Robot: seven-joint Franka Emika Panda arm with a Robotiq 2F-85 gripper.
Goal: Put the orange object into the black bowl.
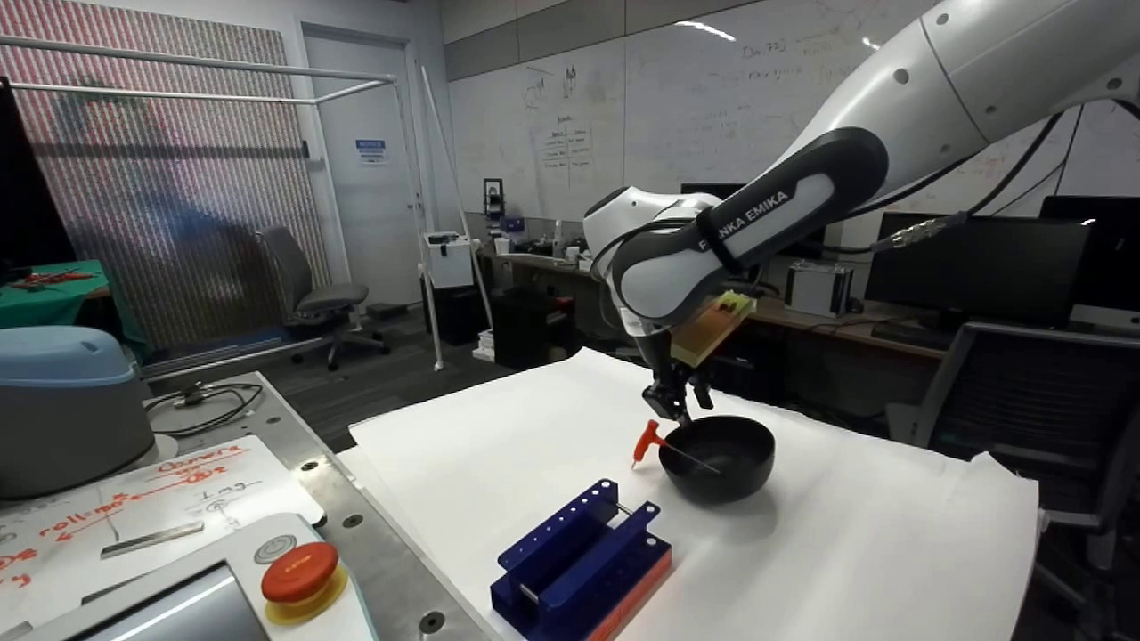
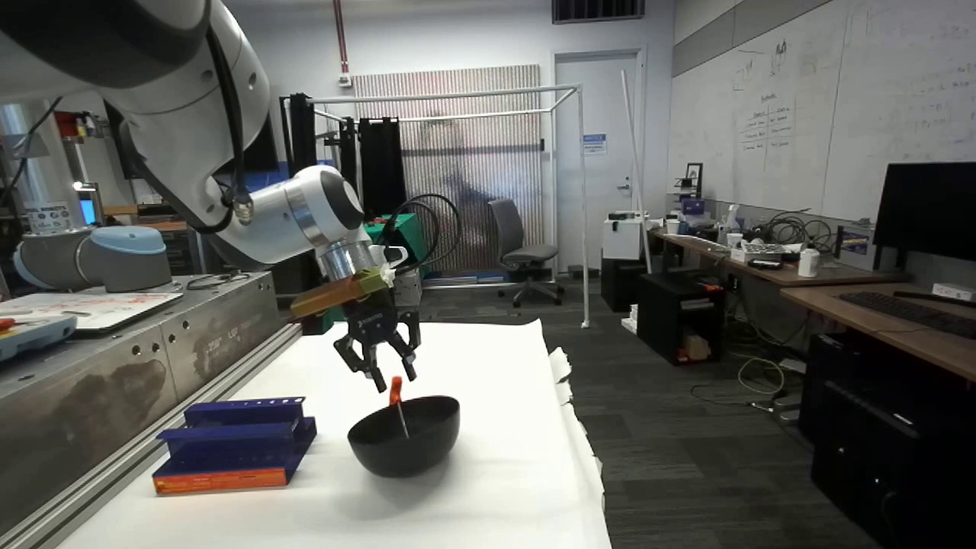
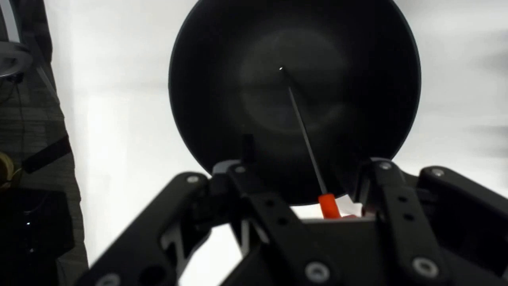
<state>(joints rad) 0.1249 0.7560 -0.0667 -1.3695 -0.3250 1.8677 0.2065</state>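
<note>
Orange hex key [image 1: 648,440] slants over the left rim of the black bowl [image 1: 723,472] in an exterior view: its handle sticks out past the rim, its thin shaft runs inward over the bowl's floor. The gripper [image 2: 395,378] stands near the handle, above it, its fingers spread apart and clamped on nothing; whether a finger touches the key I cannot tell. By my reading the task is nearly done, but not safely. The chunky handle may well be the heavy end, so it could lever the shaft up and drop the key onto the white paper [image 1: 855,552] beside the bowl. A finger brushing the handle while backing off could flick it out too, or knock the rim and tip the bowl, whose rounded base looks none too steady.

As for lettering, the arm [image 1: 775,206] carries FRANKA EMIKA on its dark band. A blue-topped sign [image 1: 371,151] on the far door [image 1: 363,231] reads NOTICE, its finer print too small to read. Red handwriting on the near-left board [image 1: 267,483] includes "Camera" and "roll"; the far whiteboard [image 1: 579,116] is mostly too faint, and the letters on the red button [image 1: 300,572] are too small to be sure of.
</note>
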